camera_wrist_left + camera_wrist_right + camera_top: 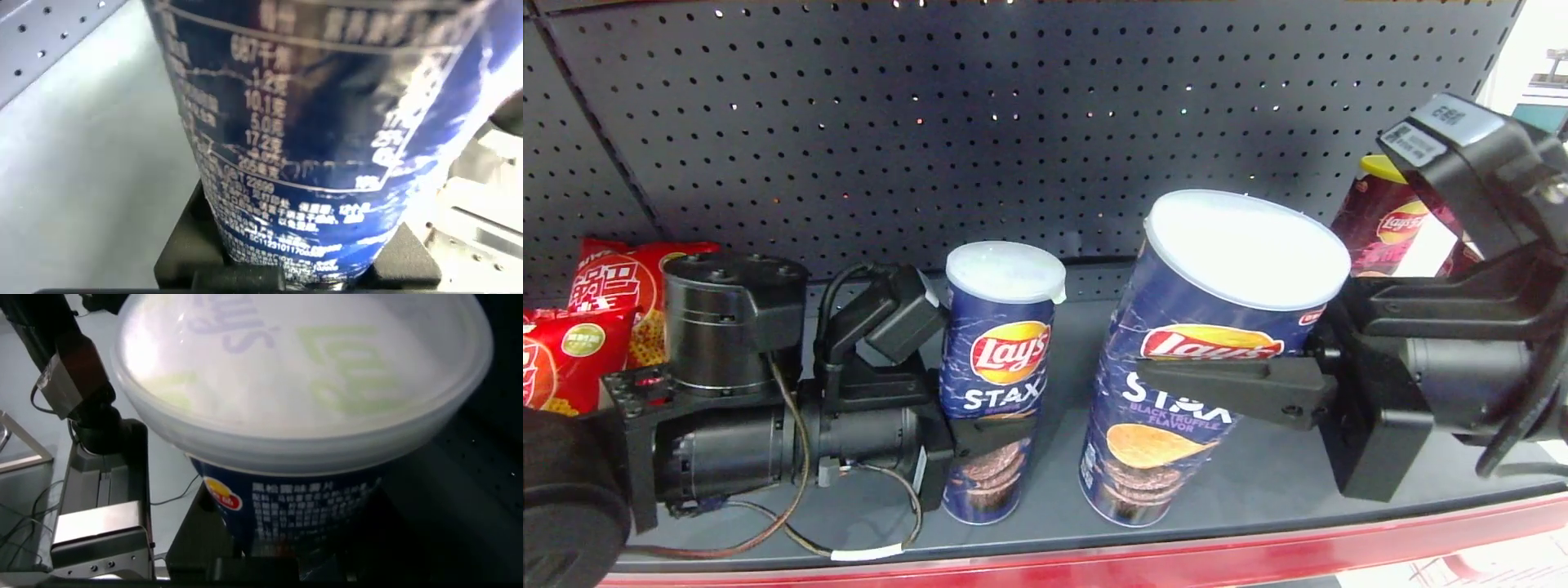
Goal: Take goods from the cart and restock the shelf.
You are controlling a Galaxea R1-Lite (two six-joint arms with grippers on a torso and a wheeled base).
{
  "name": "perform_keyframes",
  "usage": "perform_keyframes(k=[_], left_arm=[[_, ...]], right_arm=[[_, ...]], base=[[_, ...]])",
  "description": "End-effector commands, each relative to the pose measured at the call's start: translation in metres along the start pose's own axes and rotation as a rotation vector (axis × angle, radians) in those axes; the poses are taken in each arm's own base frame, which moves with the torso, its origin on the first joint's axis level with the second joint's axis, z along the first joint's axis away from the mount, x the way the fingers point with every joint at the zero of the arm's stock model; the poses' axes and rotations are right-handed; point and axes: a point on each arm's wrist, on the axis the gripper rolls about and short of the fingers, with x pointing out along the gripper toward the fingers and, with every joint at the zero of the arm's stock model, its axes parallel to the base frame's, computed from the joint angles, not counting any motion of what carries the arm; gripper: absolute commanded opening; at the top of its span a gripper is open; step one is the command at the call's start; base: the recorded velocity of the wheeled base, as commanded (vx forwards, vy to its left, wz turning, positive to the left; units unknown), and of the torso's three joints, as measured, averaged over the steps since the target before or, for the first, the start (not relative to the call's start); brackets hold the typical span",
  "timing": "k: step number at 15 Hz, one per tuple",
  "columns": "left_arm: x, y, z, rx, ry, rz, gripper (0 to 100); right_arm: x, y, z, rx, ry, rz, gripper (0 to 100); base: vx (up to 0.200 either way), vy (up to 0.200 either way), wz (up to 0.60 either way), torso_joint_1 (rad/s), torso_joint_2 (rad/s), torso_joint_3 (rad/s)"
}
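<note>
L can (996, 384) upright, R can (1201, 359) tilted

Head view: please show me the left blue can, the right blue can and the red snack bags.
left blue can (1005, 278): head view, on its white lid.
right blue can (1245, 245): head view, on its white lid.
red snack bags (605, 286): head view, on the upper bag's front.

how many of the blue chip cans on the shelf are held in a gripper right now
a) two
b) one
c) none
a: the left gripper is shut on the left blue can, and the right gripper is shut on the right blue can.
</note>
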Motion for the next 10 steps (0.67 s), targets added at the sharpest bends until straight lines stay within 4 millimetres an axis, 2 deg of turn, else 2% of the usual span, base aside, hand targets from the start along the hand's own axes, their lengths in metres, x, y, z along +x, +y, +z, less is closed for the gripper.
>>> perform_keyframes(k=[1,3,6,10], left_arm=[[-0.004,-0.004,0.001,0.003,0.0,0.002,0],[0.001,0.0,0.001,-0.001,0.007,0.009,0],[0.012,0.008,0.014,0.001,-0.025,0.02,0],[0.03,0.017,0.008,-0.022,0.007,0.023,0]], right_arm=[[0.001,-0.001,0.0,0.001,0.001,-0.001,0],[0.001,-0.001,-0.001,0.001,0.002,0.001,0],[0.002,-0.001,-0.001,0.001,0.002,0.001,0],[0.002,-0.001,0.0,0.001,0.001,0.002,0]], base=[[0.0,0.0,0.0,0.0,0.0,0.0],[0.0,0.0,0.0,0.0,0.0,0.0],[0.0,0.0,0.0,0.0,0.0,0.0],[0.0,0.0,0.0,0.0,0.0,0.0]])
